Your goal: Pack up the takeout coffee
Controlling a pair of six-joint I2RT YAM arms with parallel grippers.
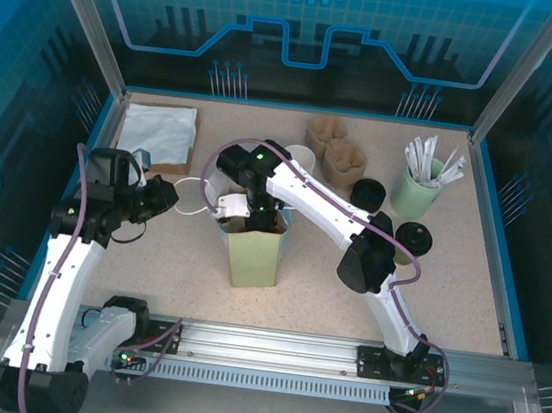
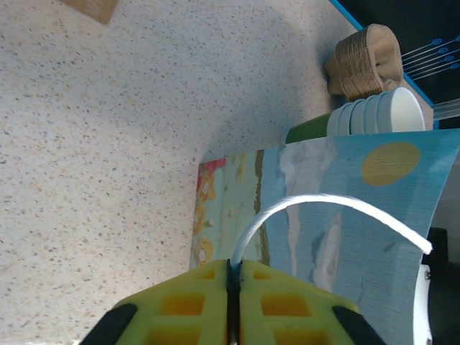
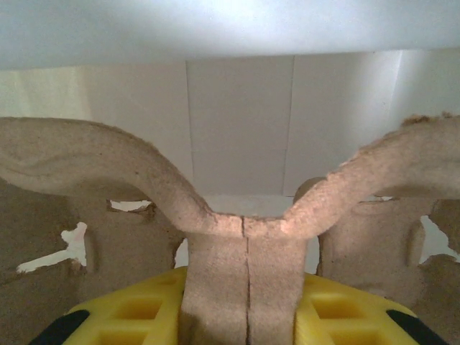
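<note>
Your right claw [image 3: 246,284] was clamped narrow on the middle rib of a cardboard cup tray [image 3: 86,154], and the tray's two arched wings spread to either side against the white inner wall of the bag [image 1: 253,254]. From above, that claw reached down through the bag's open mouth. Your left claw [image 2: 233,277] was pinched fully together on the bag's white cord handle [image 2: 323,205], which looped up and away over the printed side, so you were holding the mouth open from the left. The coffee cup [image 1: 413,239] was not packed yet. As far as I could tell, it was the dark-topped one standing on the table [image 1: 148,261] just right of your right arm's elbow, with the loose black lid [image 1: 368,193] a little further back. From here, I judged the main risk to be the tray. If one wing caught the bag's rim or wall as you lowered it, it could settle crooked and the cup would have no level pocket. Pushing against a snag could also tip the bag, since only a thin cord steadied it. A harder pull on that cord could drag the bag sideways or let the cord slip from the pinch. You also needed to watch the elbow when drawing the right arm out, because a swing to the right could knock the coffee over.
</note>
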